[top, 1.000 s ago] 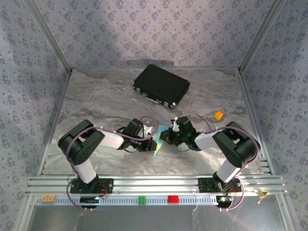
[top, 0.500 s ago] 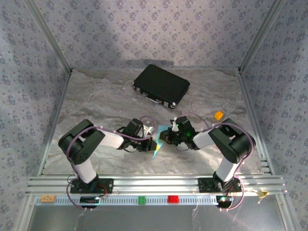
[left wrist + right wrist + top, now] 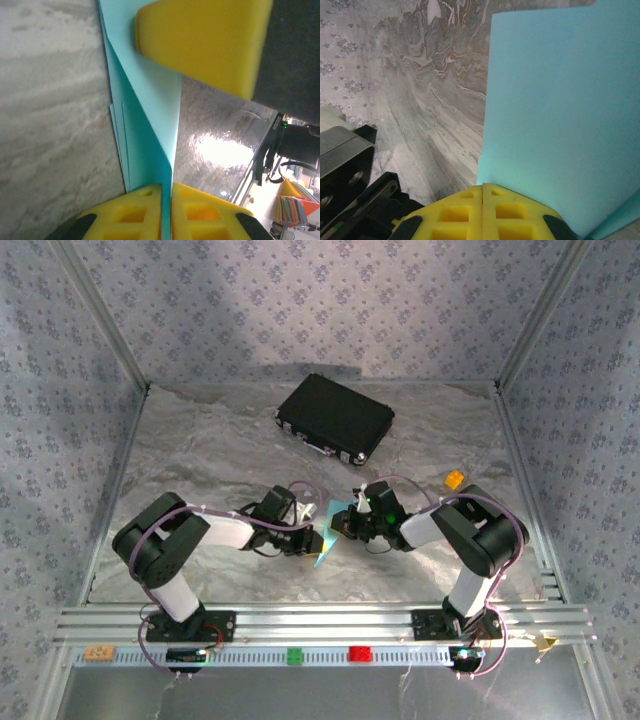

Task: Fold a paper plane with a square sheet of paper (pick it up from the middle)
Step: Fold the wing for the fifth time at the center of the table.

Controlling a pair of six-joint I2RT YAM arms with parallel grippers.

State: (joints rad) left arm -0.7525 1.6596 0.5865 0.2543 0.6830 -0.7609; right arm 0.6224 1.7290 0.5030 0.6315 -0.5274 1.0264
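The square sheet of paper (image 3: 322,552) is light blue and partly folded, and it stands on edge off the marbled table between my two grippers at mid-table. My left gripper (image 3: 311,539) comes in from the left. In the left wrist view its yellow fingers (image 3: 135,212) are slightly open around the paper's (image 3: 145,125) folded edge, with several layers between them. My right gripper (image 3: 342,526) comes in from the right. In the right wrist view my right gripper (image 3: 483,190) is shut at the paper's (image 3: 560,110) lower left corner. One of its yellow fingers (image 3: 200,40) lies against the sheet.
A black hard case (image 3: 335,418) lies at the back centre. A small orange block (image 3: 455,479) sits at the right. Green (image 3: 296,655) and red (image 3: 359,653) blocks rest on the front rail. Aluminium frame posts and patterned walls bound the table.
Both grippers stay on the paper at mid-table. The left arm's elbow has swung slightly left and down, and the right arm's elbow has drawn inward.
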